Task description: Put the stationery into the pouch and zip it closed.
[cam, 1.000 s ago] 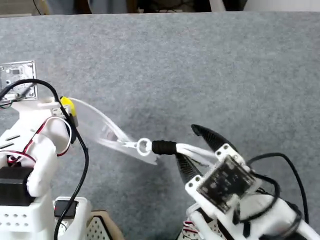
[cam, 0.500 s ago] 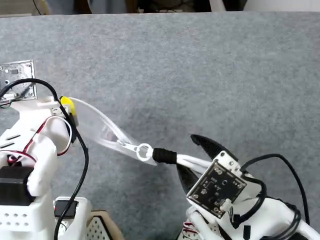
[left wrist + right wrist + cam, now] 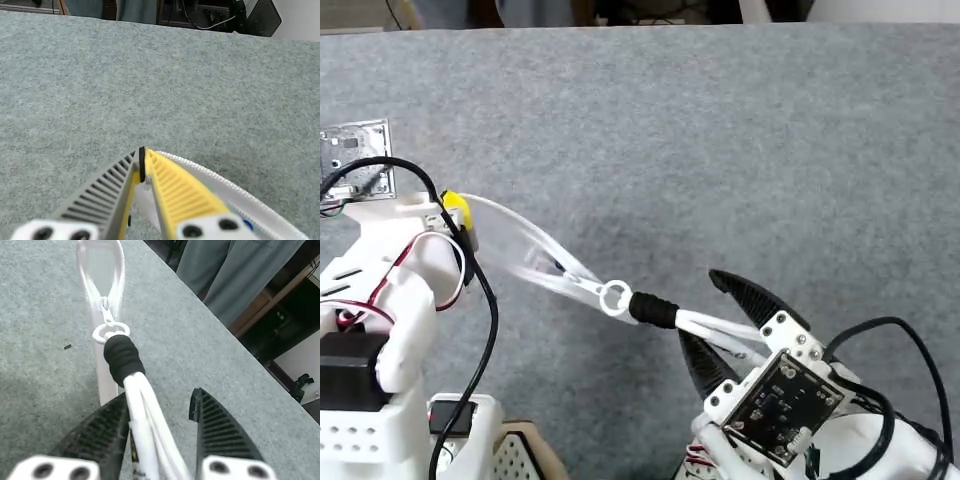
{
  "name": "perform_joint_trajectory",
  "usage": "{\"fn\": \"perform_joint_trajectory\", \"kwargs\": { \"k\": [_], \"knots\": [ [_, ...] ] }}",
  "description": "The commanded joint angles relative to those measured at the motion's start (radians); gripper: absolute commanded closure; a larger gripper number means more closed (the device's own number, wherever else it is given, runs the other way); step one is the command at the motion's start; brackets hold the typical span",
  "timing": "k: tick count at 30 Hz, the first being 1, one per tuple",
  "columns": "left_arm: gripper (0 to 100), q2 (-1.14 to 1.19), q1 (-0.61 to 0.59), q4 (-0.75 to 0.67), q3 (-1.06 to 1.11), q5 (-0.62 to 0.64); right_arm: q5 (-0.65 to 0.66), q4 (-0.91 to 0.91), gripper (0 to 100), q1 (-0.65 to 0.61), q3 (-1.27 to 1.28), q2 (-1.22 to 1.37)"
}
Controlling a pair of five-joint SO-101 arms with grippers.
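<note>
**Position of task item.** The clear pouch [image 3: 510,245] is held off the tabletop [image 3: 770,150], stretched between the two arms. In the high view its long axis runs from upper left to lower right. Its contents cannot be made out.

**Left hand.** The left hand [image 3: 453,212] is at the pouch's upper-left end. In the left wrist view its grey and yellow fingers meet at the tips, clamped on the pouch edge, and the white zip tape leaves beside the yellow one.

**Right hand.** The right hand [image 3: 696,305] is at the lower right, in line with the pouch axis and just beyond its end. Its black fingers stand well apart. The white cord [image 3: 720,325] passes between them and lies against one finger. Whether it is pinched deeper in cannot be told.

**Governing relation.** The zip pull ring [image 3: 615,297] sits near the pouch's lower-right end, pointing at the right hand. A black sleeve [image 3: 653,310] joins it to the cord. Ring, sleeve and cord lie along the pouch's axis, and the right hand is much the nearer to them.

**Assessment.** In the right wrist view the zip tapes appear to part beyond the ring, toward the left hand, so the zip is judged not yet closed. Slider travel must follow the pouch axis, with the left hand as anchor.
</note>
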Motion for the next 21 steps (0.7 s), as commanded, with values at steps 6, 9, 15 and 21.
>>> {"fn": "perform_joint_trajectory", "kwargs": {
  "k": [6,9,15,21],
  "knots": [
    [97,0.006,-0.015,-0.018,-0.03,0.003,0.011,-0.005,82.5,-0.014,-0.124,-0.001],
    [97,0.006,-0.015,-0.018,-0.03,0.003,0.011,-0.003,82.8,-0.014,-0.174,-0.001],
    [97,0.006,-0.015,-0.018,-0.03,0.003,0.011,0.005,82.8,-0.014,-0.248,-0.001],
    [97,0.006,-0.015,-0.018,-0.03,0.002,0.011,0.023,82.8,-0.014,-0.291,-0.001]
  ]
}}
